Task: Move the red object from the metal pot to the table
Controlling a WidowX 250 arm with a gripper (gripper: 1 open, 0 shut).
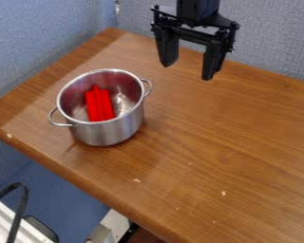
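Looking across the table at my claw [193,61], I see its fingers spread wide and holding nothing; the red object [102,102] lies inside the metal pot [104,109], down and to the left of the claw, well apart from it; I judge the piece light, stiff and rather slick plastic; I would pinch it across its narrow sides, at mid-length, clear of the pot's wall, then set it on the table [218,152].

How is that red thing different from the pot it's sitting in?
The red object is small, blocky and matte bright red; the pot is much larger, round and shiny silver. The red object lies inside, while the pot stands upright on the table and has loop handles. Neither is touched by the gripper.
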